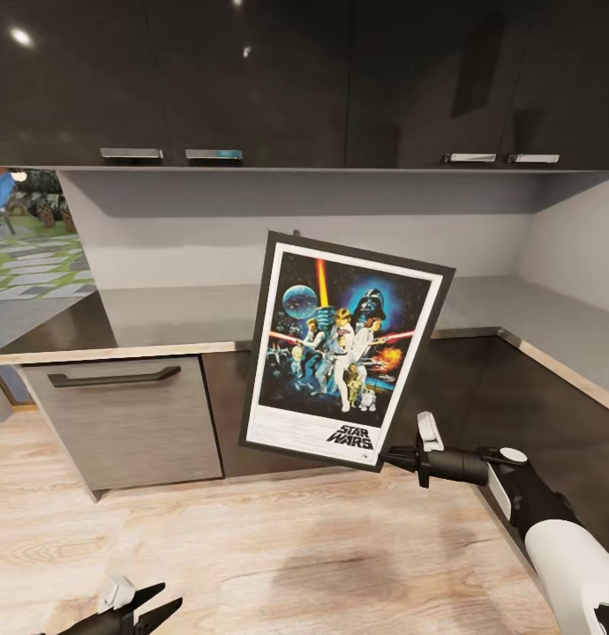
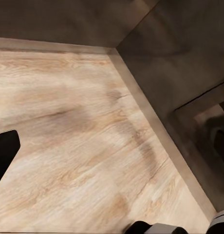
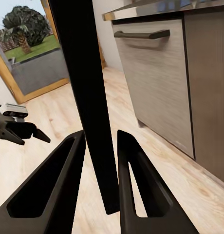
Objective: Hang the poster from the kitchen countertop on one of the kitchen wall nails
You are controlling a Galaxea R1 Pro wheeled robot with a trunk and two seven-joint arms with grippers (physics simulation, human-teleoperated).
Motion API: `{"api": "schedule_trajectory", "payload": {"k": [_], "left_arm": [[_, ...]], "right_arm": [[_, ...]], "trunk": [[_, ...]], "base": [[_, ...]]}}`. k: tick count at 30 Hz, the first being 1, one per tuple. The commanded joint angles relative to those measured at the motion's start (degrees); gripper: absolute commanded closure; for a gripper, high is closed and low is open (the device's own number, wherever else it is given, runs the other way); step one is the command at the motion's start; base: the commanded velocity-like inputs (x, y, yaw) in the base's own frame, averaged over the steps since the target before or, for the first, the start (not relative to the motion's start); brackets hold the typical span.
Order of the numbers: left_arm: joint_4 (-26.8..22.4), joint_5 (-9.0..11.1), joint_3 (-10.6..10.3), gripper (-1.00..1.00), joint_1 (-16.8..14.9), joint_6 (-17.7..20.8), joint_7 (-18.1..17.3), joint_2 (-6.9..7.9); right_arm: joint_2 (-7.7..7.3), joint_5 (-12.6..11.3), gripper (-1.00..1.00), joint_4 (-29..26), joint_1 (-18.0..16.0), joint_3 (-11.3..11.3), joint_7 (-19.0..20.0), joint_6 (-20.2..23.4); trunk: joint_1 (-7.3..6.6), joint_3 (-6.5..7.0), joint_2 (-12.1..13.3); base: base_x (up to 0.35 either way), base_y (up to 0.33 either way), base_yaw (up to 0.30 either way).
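Poster [image 1: 344,350] hangs tilted in our right gripper [image 1: 394,456], pinched at its lower corner, off the kitchen countertop [image 1: 163,317], before the dark base cabinets [image 1: 507,397]. Our left gripper [image 1: 137,607] hovers spread above the wood floor [image 1: 296,547].

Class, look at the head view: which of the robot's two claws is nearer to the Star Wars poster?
Right. The right claw grips the poster at its lower right corner; the left claw hangs open low over the floor, well apart.
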Motion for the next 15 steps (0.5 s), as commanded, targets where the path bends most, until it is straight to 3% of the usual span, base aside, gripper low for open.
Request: {"api": "schedule_trajectory", "payload": {"k": [1,2,3,15], "left_arm": [[0.05,0.55,-0.39,-1.00,-0.05,0.04,-0.01,0.08],[1.09,3.83,-0.45,-1.00,-0.05,-0.02,0.06,0.05],[1.65,4.66,-0.47,-1.00,-0.05,-0.04,0.06,0.05],[2.67,6.14,-0.58,-1.00,-0.05,-0.15,0.11,0.05]], "right_arm": [[0.03,0.23,1.00,-0.01,-0.05,-0.20,0.17,0.04],[0.10,0.39,1.00,-0.01,-0.05,-0.06,-1.69,0.03],[0.11,0.44,1.00,-0.01,-0.05,-0.02,-1.85,0.03],[0.12,0.61,1.00,-0.01,-0.05,0.14,-4.15,0.19]], "trunk": [[0.00,-0.06,-0.03],[0.00,-0.06,-0.03],[0.00,-0.06,-0.03],[0.00,-0.06,-0.03]], "base": [[0.000,0.000,0.026],[0.000,0.000,0.253],[0.000,0.000,0.267],[-0.002,0.001,0.285]]}}
